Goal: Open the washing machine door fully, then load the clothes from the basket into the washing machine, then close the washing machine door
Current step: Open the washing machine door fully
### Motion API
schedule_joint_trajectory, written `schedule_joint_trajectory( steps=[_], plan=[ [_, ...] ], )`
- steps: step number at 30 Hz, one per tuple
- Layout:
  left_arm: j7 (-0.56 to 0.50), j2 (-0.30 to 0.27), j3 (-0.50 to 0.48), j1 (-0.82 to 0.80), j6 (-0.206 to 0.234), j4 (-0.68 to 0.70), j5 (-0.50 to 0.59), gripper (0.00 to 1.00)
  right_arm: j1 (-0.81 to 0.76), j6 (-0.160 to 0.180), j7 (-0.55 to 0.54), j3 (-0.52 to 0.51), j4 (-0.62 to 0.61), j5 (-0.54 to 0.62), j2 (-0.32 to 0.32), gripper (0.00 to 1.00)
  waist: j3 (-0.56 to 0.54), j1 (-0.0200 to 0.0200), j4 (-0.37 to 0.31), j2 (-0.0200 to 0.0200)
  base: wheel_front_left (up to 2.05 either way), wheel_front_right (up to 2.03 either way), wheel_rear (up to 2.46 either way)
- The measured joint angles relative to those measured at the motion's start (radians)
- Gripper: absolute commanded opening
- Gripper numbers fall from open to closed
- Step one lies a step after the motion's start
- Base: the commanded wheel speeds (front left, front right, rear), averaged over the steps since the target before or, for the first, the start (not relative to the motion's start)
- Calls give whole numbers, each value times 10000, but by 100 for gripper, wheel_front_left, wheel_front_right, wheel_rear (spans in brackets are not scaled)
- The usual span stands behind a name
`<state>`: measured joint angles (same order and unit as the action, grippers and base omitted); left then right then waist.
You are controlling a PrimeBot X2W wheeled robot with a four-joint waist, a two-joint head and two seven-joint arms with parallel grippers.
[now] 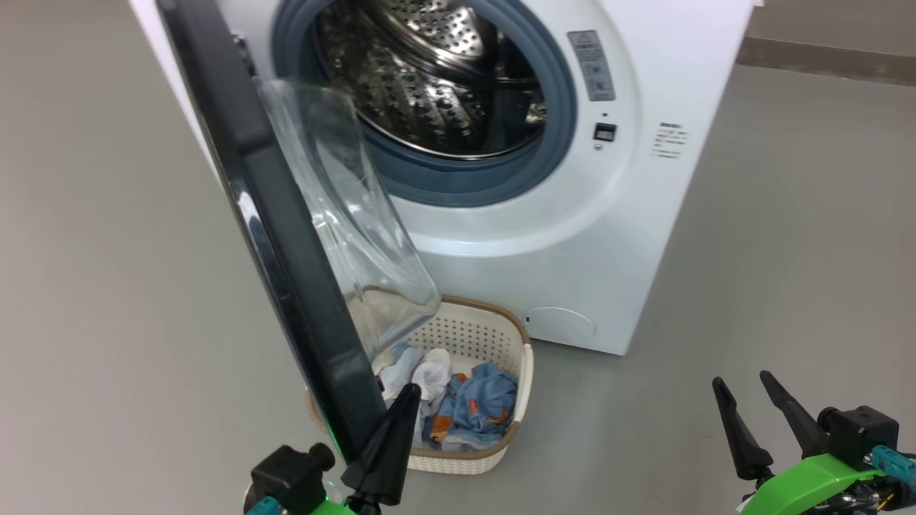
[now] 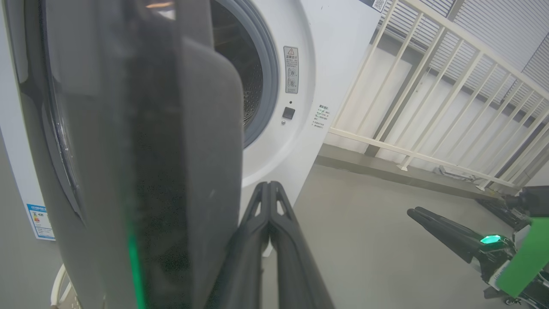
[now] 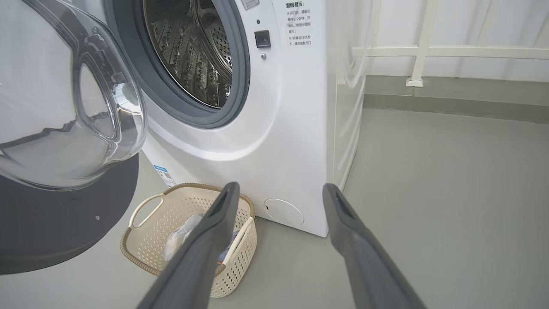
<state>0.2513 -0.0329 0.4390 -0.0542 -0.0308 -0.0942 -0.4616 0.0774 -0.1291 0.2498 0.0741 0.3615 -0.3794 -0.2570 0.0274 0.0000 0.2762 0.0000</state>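
Stiff, hinged and likely slippery, the washing machine door (image 1: 286, 236) stands ajar at frame's left, probably best pushed at its thick rim. Left gripper (image 1: 409, 393) clenched just beside it; right gripper (image 1: 741, 380) spread, empty.

Head high, wrists low, all facing washing machine (image 1: 572, 236).

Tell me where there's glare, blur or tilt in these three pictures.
Head view: reflections streak the door glass and the drum glints. Left wrist view: the door, close to the lens, looks soft with a green streak; the railing slants. Right wrist view: the door glass shines; the right hand looks soft up close.
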Motion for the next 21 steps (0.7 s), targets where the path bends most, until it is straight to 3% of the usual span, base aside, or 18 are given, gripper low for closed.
schedule_joint_trajectory(
  steps=[21],
  plan=[
    [40, -84, -351, 375, 169, 322, 290, 0, -5, 2, 0, 159, -6, 0, 0, 100, 48, 0, 1357, 0, 0, 0, 0]
  ],
)
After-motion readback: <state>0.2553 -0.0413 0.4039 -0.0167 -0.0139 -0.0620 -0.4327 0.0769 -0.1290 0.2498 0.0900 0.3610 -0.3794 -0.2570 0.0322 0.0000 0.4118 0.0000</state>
